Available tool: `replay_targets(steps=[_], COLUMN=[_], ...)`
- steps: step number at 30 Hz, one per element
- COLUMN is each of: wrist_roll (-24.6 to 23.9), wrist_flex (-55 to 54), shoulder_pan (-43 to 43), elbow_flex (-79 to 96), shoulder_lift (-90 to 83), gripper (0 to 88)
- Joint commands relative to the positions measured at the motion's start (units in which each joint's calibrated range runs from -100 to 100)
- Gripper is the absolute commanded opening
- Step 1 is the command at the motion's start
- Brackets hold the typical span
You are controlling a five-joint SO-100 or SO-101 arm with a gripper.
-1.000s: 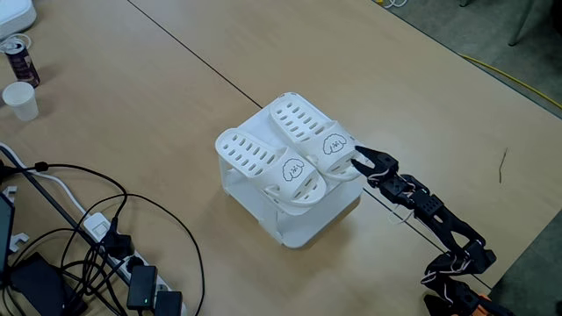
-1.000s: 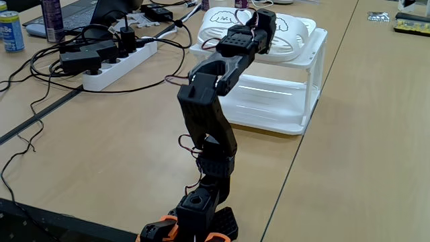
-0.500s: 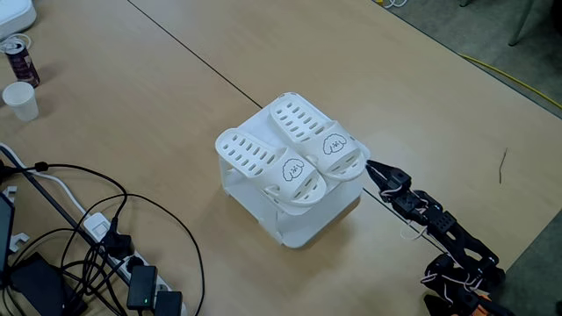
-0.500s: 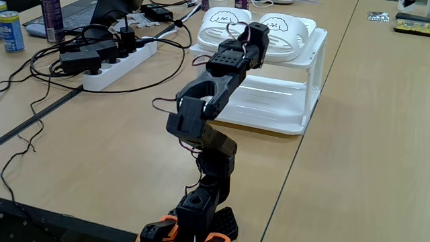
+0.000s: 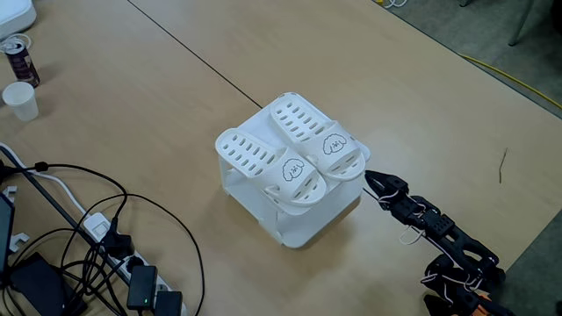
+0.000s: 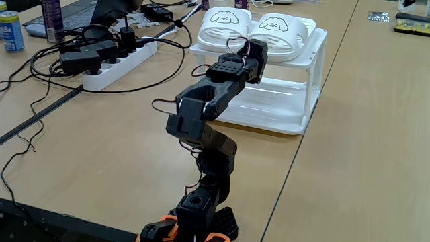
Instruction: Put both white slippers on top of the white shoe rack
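Resting side by side on the flat top of the white shoe rack (image 5: 303, 224), both white slippers (image 5: 294, 156) show their black face drawings toward the arm. The end effector (image 5: 370, 178) holds nothing and sits just beside the rack's near edge, below the top; its jaws are shut. I judge the placing finished, so a good retreat goes straight away from the rack, low over the surface (image 5: 421, 96), without brushing the nearest slipper.

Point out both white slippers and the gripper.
left white slipper (image 5: 263, 158), fixed view, slotted strap.
right white slipper (image 5: 307, 123), fixed view, slotted strap.
gripper (image 5: 369, 178), fixed view, between its fingertips.
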Motion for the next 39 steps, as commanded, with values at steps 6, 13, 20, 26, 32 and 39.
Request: replay_targets(steps=[6,13,20,26,32,39], wrist_roll=[0.42,0.42,0.42,0.42,0.42,0.42], wrist_flex=[-0.3,-0.3,-0.21,-0.12,-0.04,-0.04], shoulder_pan=[-0.13,0.28,0.28,0.28,0.36,0.28], elbow_flex=[-4.22,-10.08,-13.24,-12.52,-10.26,-6.12], shoulder_lift=[5.15,8.43,10.11,10.2,9.52,5.99], gripper=[0.8,0.8,0.8,0.8,0.8,0.8])
